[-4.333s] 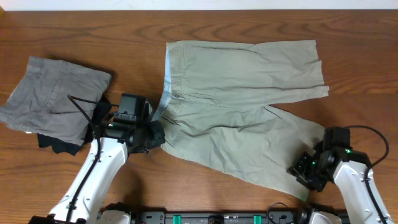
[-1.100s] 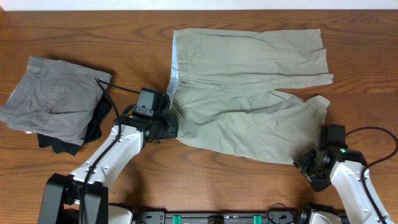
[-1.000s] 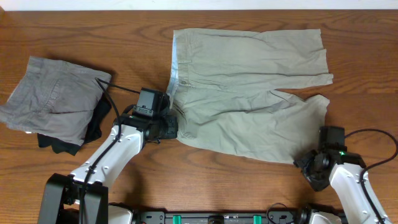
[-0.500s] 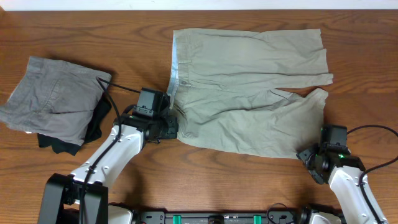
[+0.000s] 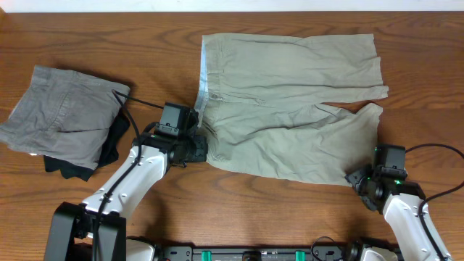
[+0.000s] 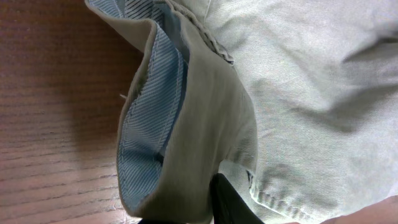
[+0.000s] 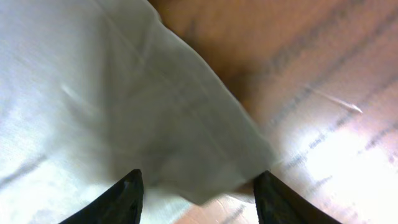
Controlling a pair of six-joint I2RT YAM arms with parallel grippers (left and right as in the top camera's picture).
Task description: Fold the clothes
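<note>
The clothes, light khaki-green shorts (image 5: 290, 109), lie flat on the wood table with the waistband to the left and both legs pointing right. My left gripper (image 5: 194, 148) is slightly open at the lower corner of the waistband. In the left wrist view the waistband (image 6: 186, 124) stands folded up, showing its pale blue striped lining, with one black finger (image 6: 229, 202) pressed against it. My right gripper (image 5: 359, 179) sits at the lower leg's hem corner. In the right wrist view its fingers (image 7: 127, 194) are spread apart, and the hem corner (image 7: 205, 162) lies between them.
Darker grey folded shorts (image 5: 61, 112) lie at the far left on top of a small black garment (image 5: 109, 151). A black cable (image 5: 138, 104) runs from the left arm across that pile. The table's far edge (image 5: 232, 10) runs just above the shorts.
Over four seconds the shorts were drawn up and right, closing the gap between the legs. In the last second my right gripper shifted slightly up and right, and the hem corner flattened.
</note>
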